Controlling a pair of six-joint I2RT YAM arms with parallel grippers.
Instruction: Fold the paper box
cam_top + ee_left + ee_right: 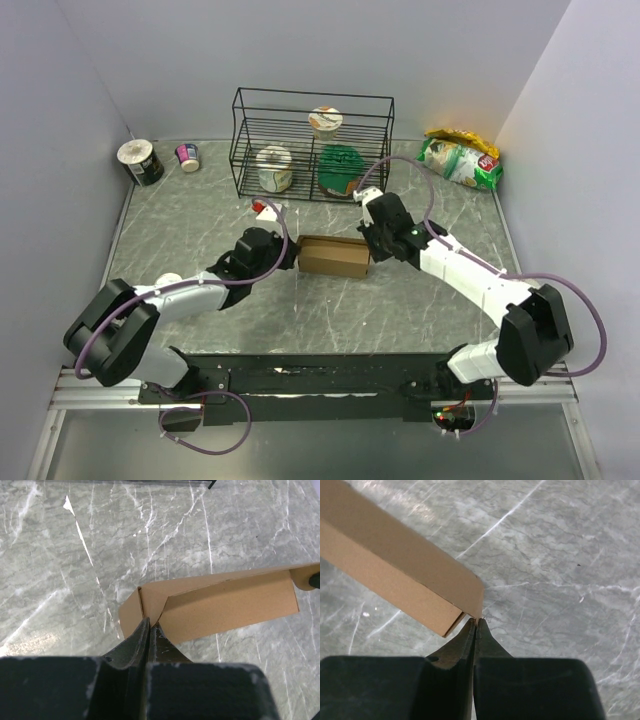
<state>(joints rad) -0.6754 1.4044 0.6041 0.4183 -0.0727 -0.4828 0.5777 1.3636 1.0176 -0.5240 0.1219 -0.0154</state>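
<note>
The paper box [333, 256] is a small oblong brown cardboard box in the middle of the marble table. My left gripper [291, 251] is at its left end. In the left wrist view the gripper [149, 623] is shut, with its tips pinching a thin flap edge at the end of the box [225, 605]. My right gripper [372, 247] is at the right end. In the right wrist view the gripper [478, 621] is shut on the thin cardboard edge at the corner of the box [395, 555]. The box hangs between the two grippers, close to the table.
A black wire rack [312, 145] at the back holds two cups and a green item. A snack bag [460, 158] lies at the back right. A dark can [140, 161] and a small pink cup [188, 156] stand at the back left. A red item [262, 208] lies beside the left gripper.
</note>
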